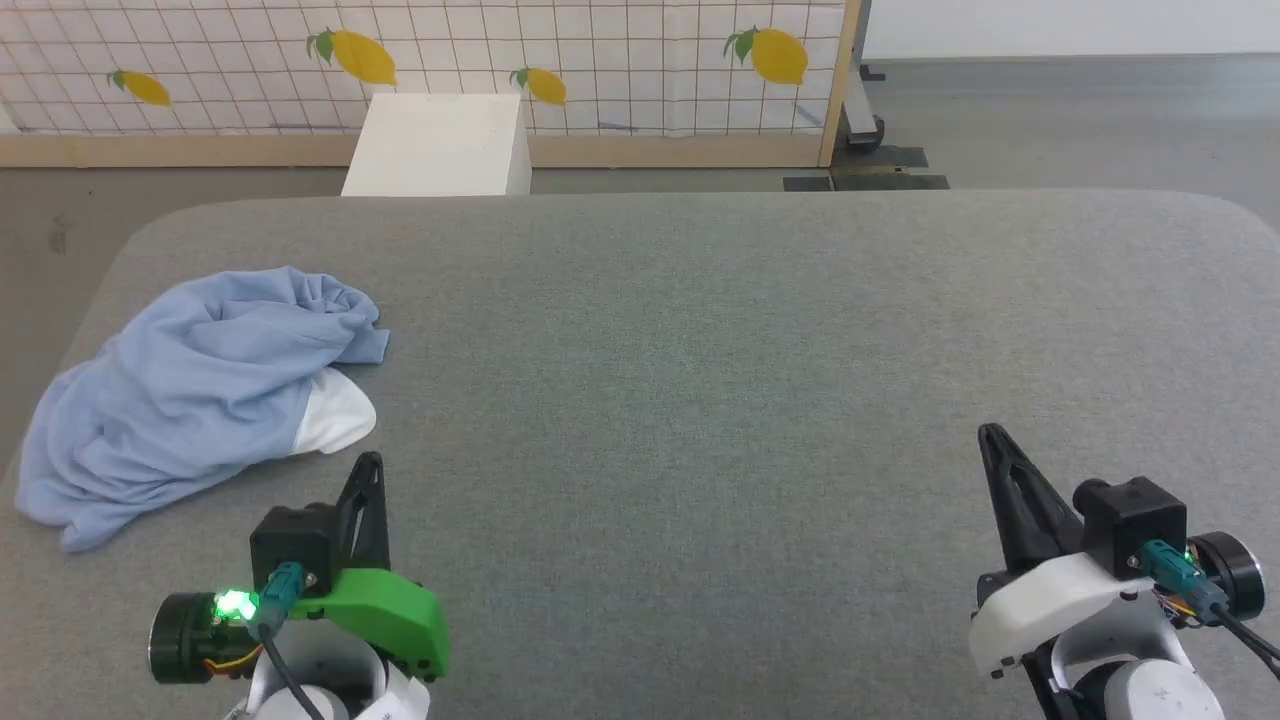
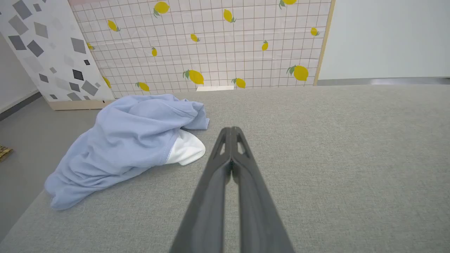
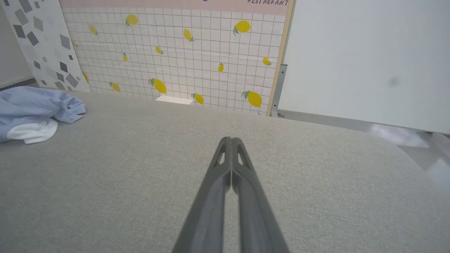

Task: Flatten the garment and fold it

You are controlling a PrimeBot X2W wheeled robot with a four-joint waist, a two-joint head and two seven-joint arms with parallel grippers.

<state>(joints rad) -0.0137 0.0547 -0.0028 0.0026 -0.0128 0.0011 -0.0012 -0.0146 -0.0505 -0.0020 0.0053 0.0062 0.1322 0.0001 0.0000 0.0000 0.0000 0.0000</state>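
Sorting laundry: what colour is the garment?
The garment is light blue; left wrist view shows it best.

- The word "RESTAURANT" [image 3: 268, 2] can be read in dark letters in the right wrist view.
- It is printed on the pink strip [image 3: 158, 2] at the top of the lemon wall panel [image 3: 175, 52].
- The tops of the letters are cut off by the edge of the picture.

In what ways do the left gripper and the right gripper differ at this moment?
The left gripper has a green mount; the right gripper has a white one. The left gripper is near the crumpled garment; the right gripper is far from it. Both are shut and empty, over the grey table.
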